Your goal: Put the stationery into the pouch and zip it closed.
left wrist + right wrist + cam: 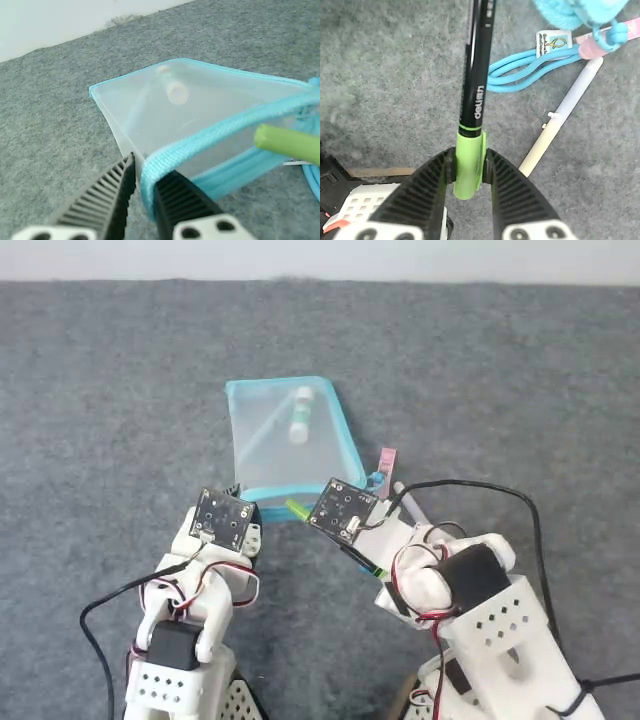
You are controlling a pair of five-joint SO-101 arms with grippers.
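— Green plastic sits between the jaws of the right gripper [469, 160]: they are clamped on the green section of a black pen [477, 90]. And the other side?

— The left gripper [147, 172] is pinched tight on the blue zip edge of the pouch [145, 120], lifting that lip so the mouth gapes.

— Which step, do you reckon?

— Loading, I'd say. A white-capped stick [299, 415] lies inside, toward the far end. The pen's green end [287, 142] sits right at the mouth, by the raised lip; I can't tell whether it is inside.

— And outside?

— A white pen [570, 105] lies on the grey mat [120, 390] just beside the pouch's corner, near a looped blue cord [520, 75] and a pink piece [386, 460] I can't identify. So it looks partway done, with the zip not yet drawn.

— Next move?

— Probably slide the pen lengthwise under the lip and release it only once it's well in. The left pinch must hold, or the mouth folds flat.

— Poses?

— Both arms stand side by side at the pouch's near edge, wrists bent down over it. The right forearm angles in toward the left one.
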